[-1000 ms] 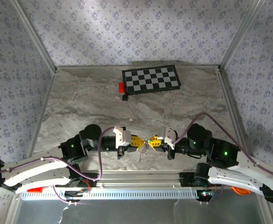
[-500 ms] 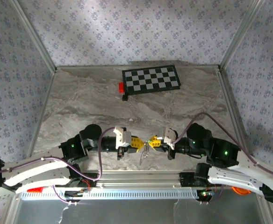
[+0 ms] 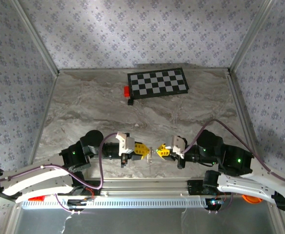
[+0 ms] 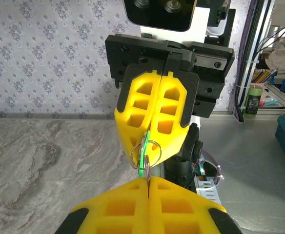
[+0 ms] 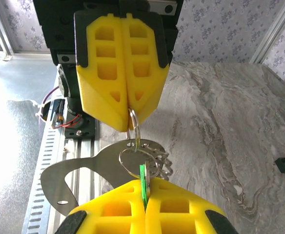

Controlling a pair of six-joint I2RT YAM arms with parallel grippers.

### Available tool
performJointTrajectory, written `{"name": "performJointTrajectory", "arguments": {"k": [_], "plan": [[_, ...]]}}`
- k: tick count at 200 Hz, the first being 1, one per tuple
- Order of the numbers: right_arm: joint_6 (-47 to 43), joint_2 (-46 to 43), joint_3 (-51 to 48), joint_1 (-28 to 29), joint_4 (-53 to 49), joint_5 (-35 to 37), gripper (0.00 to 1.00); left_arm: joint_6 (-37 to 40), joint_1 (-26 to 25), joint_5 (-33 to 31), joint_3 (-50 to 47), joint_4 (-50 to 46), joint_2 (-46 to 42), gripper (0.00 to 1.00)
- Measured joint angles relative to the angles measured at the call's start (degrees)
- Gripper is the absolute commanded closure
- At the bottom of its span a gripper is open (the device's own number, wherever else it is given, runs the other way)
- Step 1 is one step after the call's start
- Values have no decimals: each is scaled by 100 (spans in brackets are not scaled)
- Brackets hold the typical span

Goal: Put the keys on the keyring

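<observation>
My two grippers meet tip to tip over the marble near the front edge. The left gripper point(image 3: 146, 152) point(image 4: 148, 179) is shut on a thin ring of the keyring point(image 4: 142, 161). The right gripper point(image 3: 158, 152) point(image 5: 145, 184) is shut on the keyring's green tag point(image 5: 143, 175) and a metal edge beside it. In the right wrist view the left gripper point(image 5: 129, 108) pinches the small ring point(image 5: 133, 127). From that ring hangs a flat silvery bottle opener, with a short chain point(image 5: 165, 165) beside it. In the top view the bottle opener dangles between the tips.
A checkerboard point(image 3: 158, 83) lies at the back of the table, with a small red block point(image 3: 126, 90) and a black block point(image 3: 131, 102) at its left corner. An aluminium rail point(image 3: 147, 187) runs along the near edge below the grippers. Patterned walls close three sides.
The right gripper has drawn a little to the right and the left arm has shifted slightly left. The gap between the tips is wider. Both stay shut.
</observation>
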Motion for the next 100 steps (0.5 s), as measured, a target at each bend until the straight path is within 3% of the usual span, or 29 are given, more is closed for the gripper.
{"name": "performJointTrajectory", "arguments": {"k": [100], "plan": [[-107, 225, 149, 284, -114, 219, 100, 2, 0, 4, 0, 0, 0, 100]]}}
